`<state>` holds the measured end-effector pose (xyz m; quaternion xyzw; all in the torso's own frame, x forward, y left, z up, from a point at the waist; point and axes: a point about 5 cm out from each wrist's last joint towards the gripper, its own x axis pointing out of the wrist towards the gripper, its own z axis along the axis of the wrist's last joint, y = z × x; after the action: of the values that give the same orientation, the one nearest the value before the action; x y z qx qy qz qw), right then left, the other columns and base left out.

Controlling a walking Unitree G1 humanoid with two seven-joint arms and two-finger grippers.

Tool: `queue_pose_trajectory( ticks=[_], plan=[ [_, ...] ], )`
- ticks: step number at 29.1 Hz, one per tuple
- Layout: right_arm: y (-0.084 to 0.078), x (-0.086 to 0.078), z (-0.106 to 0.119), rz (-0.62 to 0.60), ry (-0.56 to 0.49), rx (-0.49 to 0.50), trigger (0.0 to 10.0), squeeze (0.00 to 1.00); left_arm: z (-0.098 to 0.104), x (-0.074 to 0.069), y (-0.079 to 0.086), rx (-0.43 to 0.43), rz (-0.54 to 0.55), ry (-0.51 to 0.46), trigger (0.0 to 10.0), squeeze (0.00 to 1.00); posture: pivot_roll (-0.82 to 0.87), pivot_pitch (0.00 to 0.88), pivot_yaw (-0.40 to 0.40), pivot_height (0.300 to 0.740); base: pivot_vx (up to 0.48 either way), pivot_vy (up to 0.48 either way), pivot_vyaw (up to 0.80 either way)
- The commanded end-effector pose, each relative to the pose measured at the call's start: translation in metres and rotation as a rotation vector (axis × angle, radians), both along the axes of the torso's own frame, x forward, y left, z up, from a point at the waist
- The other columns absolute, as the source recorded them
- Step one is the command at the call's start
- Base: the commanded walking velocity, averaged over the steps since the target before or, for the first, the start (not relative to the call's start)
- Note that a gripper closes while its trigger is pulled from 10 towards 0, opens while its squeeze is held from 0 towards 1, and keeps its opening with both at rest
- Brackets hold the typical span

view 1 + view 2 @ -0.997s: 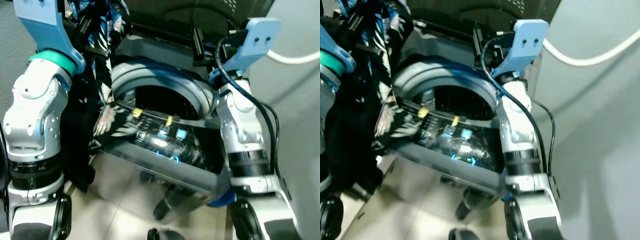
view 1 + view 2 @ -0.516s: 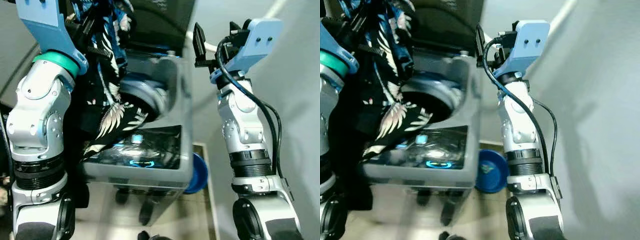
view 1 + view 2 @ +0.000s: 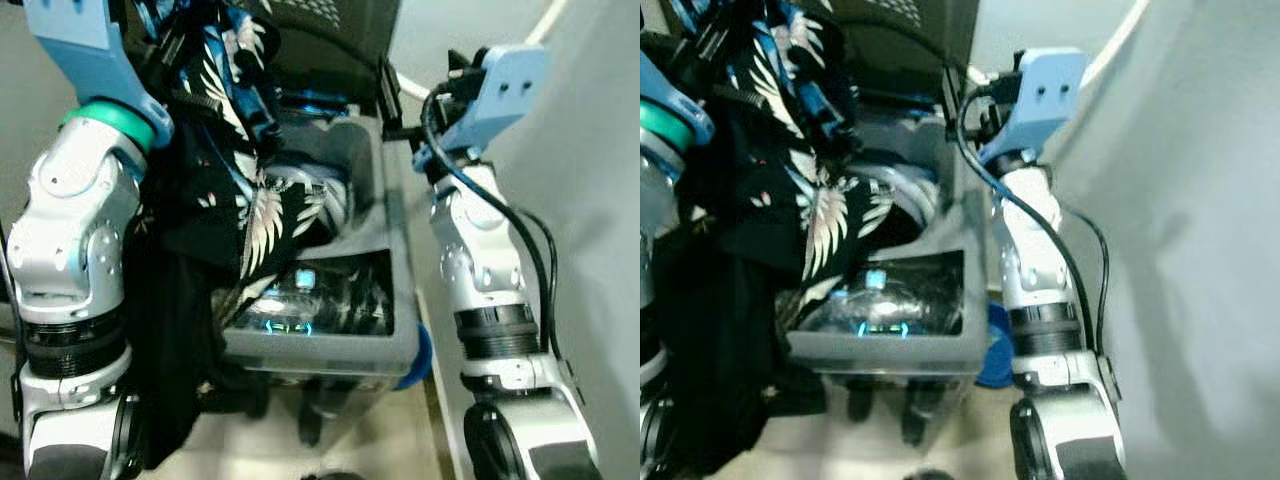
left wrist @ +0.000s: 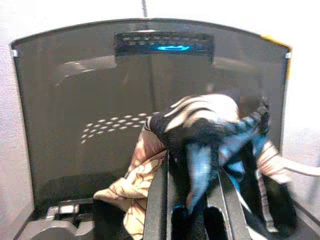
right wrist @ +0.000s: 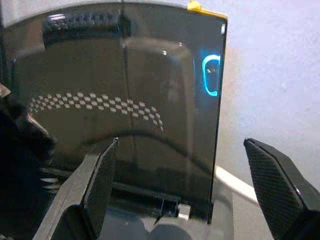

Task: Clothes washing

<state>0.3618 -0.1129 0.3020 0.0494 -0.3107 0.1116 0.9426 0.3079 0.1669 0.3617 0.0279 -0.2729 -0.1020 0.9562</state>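
holding a floral shirt (image 3: 240, 190) over the washing machine (image 3: 370, 345), left gripper (image 4: 195, 200) clamped.

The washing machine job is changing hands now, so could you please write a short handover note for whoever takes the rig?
Left gripper: shut on the dark leaf-print garment, held high over the washing machine.
Right gripper: open, holding nothing, raised beside the upright dark lid.
Done: lid is up, garment lifted above the machine's opening.
Left: the garment hangs over the front edge and down the front, so lower it into the drum, release, then shut the lid.
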Motion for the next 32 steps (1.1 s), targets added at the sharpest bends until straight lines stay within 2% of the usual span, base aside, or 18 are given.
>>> queue_pose_trajectory(
  ticks=[1, 19, 20, 23, 24, 27, 28, 29, 31, 32],
  plan=[
    [-0.001, -0.001, 0.003, -0.007, -0.015, 0.001, 10.0, 0.00, 0.000, -0.001, 0.002, 0.018, 0.019, -0.004, 10.0, 0.00, 0.11, 0.065, -0.047, 0.740, 0.000, 0.000, 0.00],
    [-0.001, -0.001, 0.003, -0.005, -0.016, -0.004, 10.0, 0.00, -0.002, 0.000, 0.001, 0.046, 0.016, -0.002, 10.0, 0.00, 0.11, 0.069, -0.047, 0.740, 0.000, 0.000, 0.00],
    [0.002, -0.002, 0.003, 0.001, -0.026, -0.045, 10.0, 0.00, -0.001, 0.001, -0.001, 0.089, -0.010, -0.019, 10.0, 0.00, 0.11, 0.072, -0.051, 0.740, 0.000, 0.000, 0.00],
    [0.002, -0.002, 0.003, 0.001, -0.026, -0.045, 10.0, 0.00, -0.001, 0.001, -0.001, 0.089, -0.010, -0.019, 10.0, 0.00, 0.11, 0.072, -0.051, 0.740, 0.000, 0.000, 0.00],
    [0.004, -0.002, 0.003, -0.008, -0.040, -0.079, 10.0, 0.00, 0.000, 0.014, -0.004, 0.127, -0.029, -0.032, 10.0, 0.00, 0.11, 0.077, -0.052, 0.740, 0.000, 0.000, 0.00],
    [0.004, -0.002, 0.003, -0.008, -0.040, -0.079, 10.0, 0.00, 0.000, 0.014, -0.004, 0.127, -0.029, -0.032, 10.0, 0.00, 0.11, 0.077, -0.052, 0.740, 0.000, 0.000, 0.00],
    [-0.001, -0.003, 0.008, -0.047, -0.067, -0.069, 10.0, 0.00, 0.004, 0.033, -0.010, 0.157, -0.043, -0.058, 10.0, 0.00, 0.09, 0.083, -0.044, 0.740, 0.000, 0.000, 0.00],
    [-0.015, -0.005, 0.017, -0.160, -0.123, -0.041, 10.0, 0.00, 0.012, 0.050, -0.023, 0.219, -0.043, -0.116, 10.0, 0.00, 0.07, 0.088, -0.029, 0.740, 0.000, 0.000, 0.00],
    [-0.015, -0.005, 0.017, -0.160, -0.123, -0.041, 10.0, 0.00, 0.012, 0.050, -0.023, 0.219, -0.043, -0.116, 10.0, 0.00, 0.07, 0.088, -0.029, 0.740, 0.000, 0.000, 0.00],
    [-0.032, -0.010, 0.025, -0.287, -0.178, -0.015, 10.0, 0.00, 0.021, 0.060, -0.041, 0.285, -0.055, -0.175, 10.0, 0.00, 0.06, 0.093, -0.019, 0.740, 0.000, 0.000, 0.00]
  ],
)
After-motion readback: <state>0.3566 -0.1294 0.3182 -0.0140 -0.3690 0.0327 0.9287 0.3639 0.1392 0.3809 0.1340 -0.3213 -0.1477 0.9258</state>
